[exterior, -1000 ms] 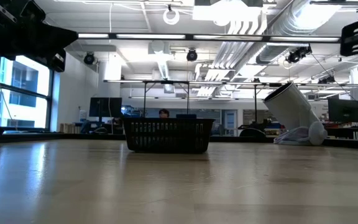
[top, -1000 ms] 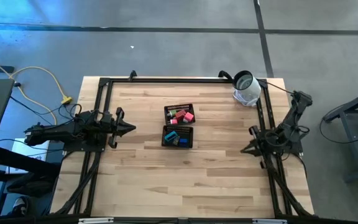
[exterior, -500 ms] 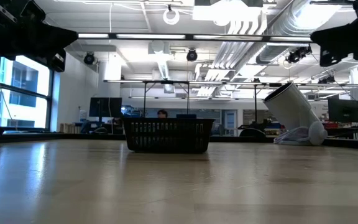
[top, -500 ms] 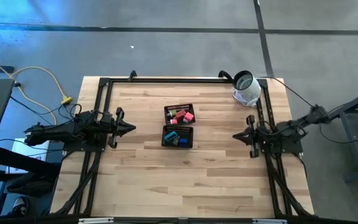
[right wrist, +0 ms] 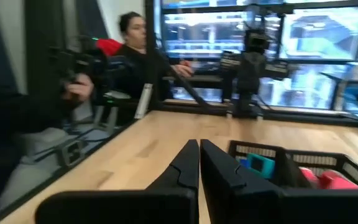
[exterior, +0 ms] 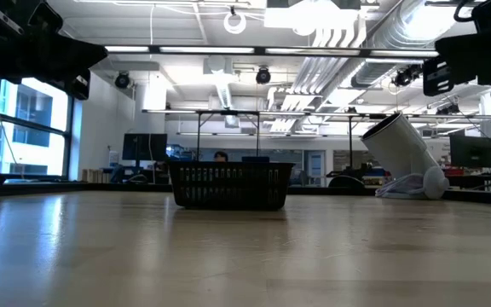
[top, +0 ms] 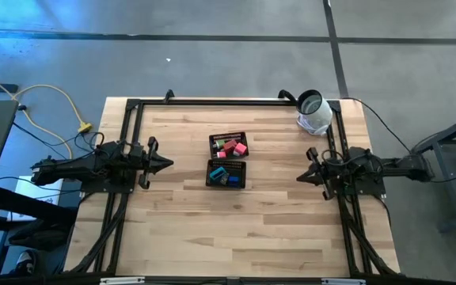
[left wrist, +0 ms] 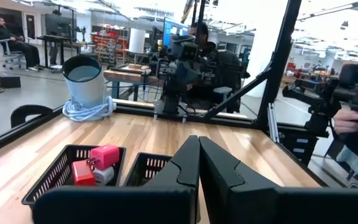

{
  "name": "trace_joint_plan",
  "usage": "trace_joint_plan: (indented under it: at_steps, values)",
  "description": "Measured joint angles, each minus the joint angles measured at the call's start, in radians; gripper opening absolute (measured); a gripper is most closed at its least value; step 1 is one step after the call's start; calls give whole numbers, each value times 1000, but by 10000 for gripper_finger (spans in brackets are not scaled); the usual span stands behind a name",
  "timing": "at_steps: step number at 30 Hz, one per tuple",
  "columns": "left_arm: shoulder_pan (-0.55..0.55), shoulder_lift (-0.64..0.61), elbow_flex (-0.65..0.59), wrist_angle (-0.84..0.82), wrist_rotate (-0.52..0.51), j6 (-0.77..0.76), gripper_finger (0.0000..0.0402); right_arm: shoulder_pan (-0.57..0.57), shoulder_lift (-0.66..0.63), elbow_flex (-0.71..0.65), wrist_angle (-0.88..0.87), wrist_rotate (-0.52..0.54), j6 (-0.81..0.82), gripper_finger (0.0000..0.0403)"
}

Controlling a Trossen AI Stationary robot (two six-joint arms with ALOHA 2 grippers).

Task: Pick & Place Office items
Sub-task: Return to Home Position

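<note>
My left gripper (top: 163,164) at 9 o'clock and right gripper (top: 301,176) at 3 sit closed, empty; the items (top: 229,147) lie in the centre trays (top: 228,159). A wide right-arm swing could clip the roll (top: 313,112) at 1.

You have two grippers, left gripper (top: 165,164) and right gripper (top: 301,176); two black mesh trays ahead of their fingers (left wrist: 186,168); one white-and-grey roll (top: 313,113); several small office items (top: 229,146) inside, too bunched to count exactly.
</note>
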Motion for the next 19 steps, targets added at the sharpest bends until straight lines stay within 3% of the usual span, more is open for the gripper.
trace_joint_plan:
  at_steps: [7,19]
  values:
    - [0,0,0,2,35,0,1,-71,0,0,15,-227,16,2]
    - [0,0,0,-12,34,3,1,-82,11,0,11,-172,44,2]
